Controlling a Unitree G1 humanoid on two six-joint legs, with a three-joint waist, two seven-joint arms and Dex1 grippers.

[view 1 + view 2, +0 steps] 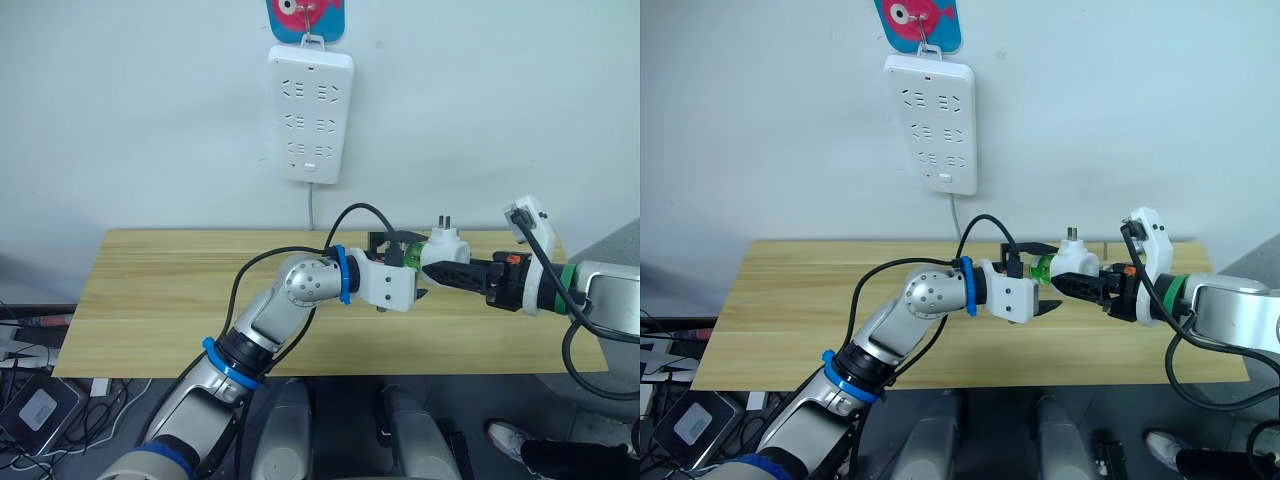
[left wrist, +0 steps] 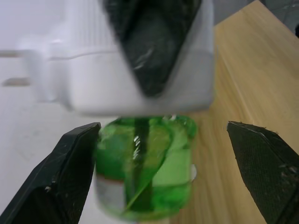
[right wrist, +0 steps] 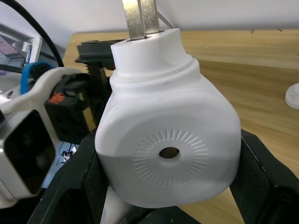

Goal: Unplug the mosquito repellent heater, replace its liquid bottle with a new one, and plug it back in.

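Showing white mosquito repellent heater (image 3: 168, 140), prongs up

This is looking like a robot test room or lab rather than a home. A bare pale wall (image 1: 480, 100) is filling the upper frame, with a white power strip (image 1: 310, 115) hanging from a colourful hook (image 1: 305, 18) at top centre. A plain wooden counter (image 1: 160, 290) is standing below, and loose cables and devices (image 1: 35, 395) are lying at lower left.
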